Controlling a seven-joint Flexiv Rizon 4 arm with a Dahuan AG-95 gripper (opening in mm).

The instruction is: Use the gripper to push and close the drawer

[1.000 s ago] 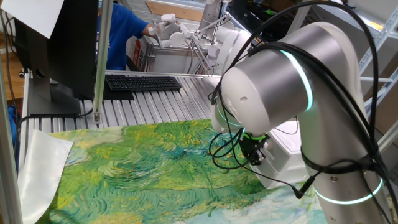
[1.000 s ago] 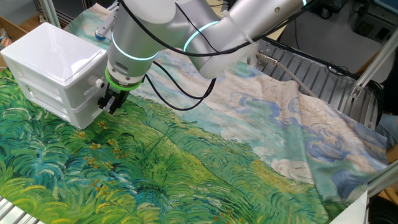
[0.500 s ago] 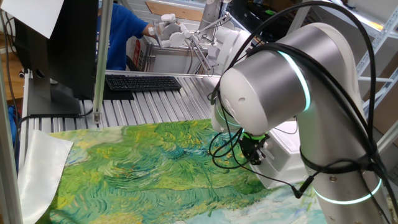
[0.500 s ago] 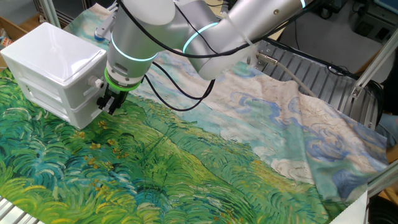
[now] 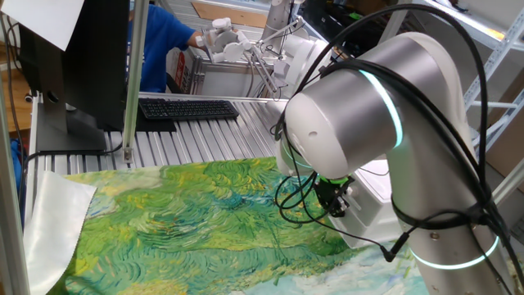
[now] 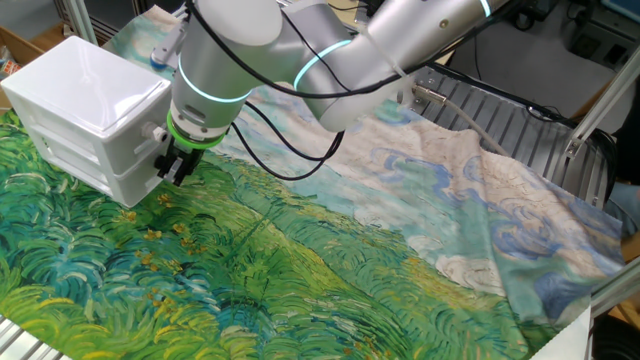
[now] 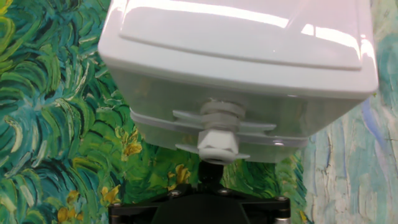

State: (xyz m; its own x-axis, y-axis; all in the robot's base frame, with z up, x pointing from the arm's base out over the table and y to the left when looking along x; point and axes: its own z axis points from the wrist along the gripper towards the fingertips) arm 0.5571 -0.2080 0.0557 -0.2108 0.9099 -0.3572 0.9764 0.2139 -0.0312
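The white box stands at the left on the painted cloth, its two drawer fronts facing right. The lower drawer looks about level with the upper one. My black gripper, with the green ring above it, has its fingers together and its tip against the lower drawer's front. In the hand view the box fills the upper middle of the frame, a pale knob sits just above my dark fingertips, and nothing is held. In one fixed view the gripper presses on the box under the arm.
The green and blue painted cloth covers the table. A keyboard and a monitor stand at the back. A person in blue is behind them. Black cables hang beside the gripper.
The arm's big upper joint has shifted slightly to the left. The gripper stays against the drawer front with almost no visible movement.
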